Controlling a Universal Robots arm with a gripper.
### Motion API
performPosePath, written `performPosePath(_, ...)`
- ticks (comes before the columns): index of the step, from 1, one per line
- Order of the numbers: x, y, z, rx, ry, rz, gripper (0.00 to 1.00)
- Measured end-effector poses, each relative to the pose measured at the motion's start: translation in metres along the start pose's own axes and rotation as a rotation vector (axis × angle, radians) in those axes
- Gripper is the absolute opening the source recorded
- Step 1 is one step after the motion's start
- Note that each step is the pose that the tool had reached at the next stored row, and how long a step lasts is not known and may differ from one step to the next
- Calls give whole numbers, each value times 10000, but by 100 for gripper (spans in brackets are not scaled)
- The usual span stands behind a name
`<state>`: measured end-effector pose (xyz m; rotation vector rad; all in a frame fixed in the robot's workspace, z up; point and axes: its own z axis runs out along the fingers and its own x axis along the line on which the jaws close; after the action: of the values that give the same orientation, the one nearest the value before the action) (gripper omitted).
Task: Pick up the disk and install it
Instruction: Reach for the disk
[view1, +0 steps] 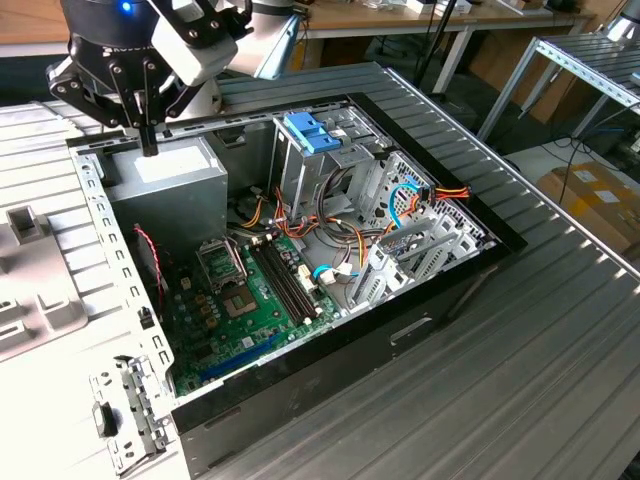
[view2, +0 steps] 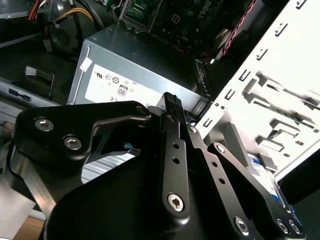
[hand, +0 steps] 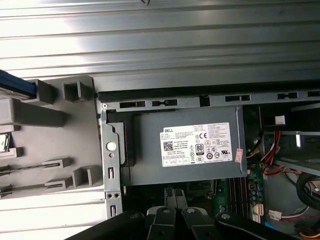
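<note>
The table is ribbed metal. The power box is dull metal, its sticker paper. The gripper looks smooth, matt black.

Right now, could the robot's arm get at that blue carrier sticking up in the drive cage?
Probably yes. The blue carrier stands exposed in the open case, nothing covering it. The gripper hangs over the power supply, its fingers shut and empty, so they would have to open first.
</note>
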<state>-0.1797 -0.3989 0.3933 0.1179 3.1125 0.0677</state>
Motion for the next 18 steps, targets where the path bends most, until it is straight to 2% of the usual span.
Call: performPosePath(18, 105, -8, -2, 0, 0, 1, 11)
